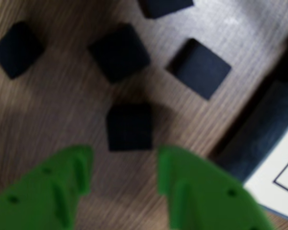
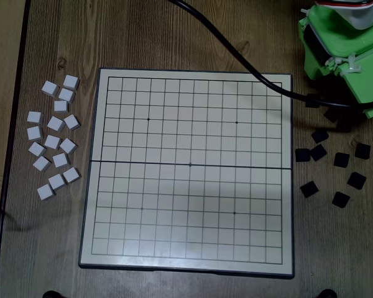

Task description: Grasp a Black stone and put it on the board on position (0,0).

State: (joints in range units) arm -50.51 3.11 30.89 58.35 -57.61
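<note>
Overhead view: wood desk (image 2: 174, 43), board (image 2: 186, 171) centred w/ grid bare. Green arm (image 2: 342, 49) at top-right corner, black cable (image 2: 236, 56) crossing board's top-right corner. White blocks (image 2: 55, 139) clustered by left edge, black ones by right edge. Wrist view: gripper (image 1: 125, 175) w/ fingers apart, gripping nothing, just short of Black stone (image 1: 129, 127) on desk beside board's rim.

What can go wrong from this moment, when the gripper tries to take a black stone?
1. The open gripper has the Black stone ahead of its fingertips, not between them; closing now might only push it.
2. Other black stones lie close, so a finger may knock one.
3. The board rim is near the right finger in the wrist view.
</note>
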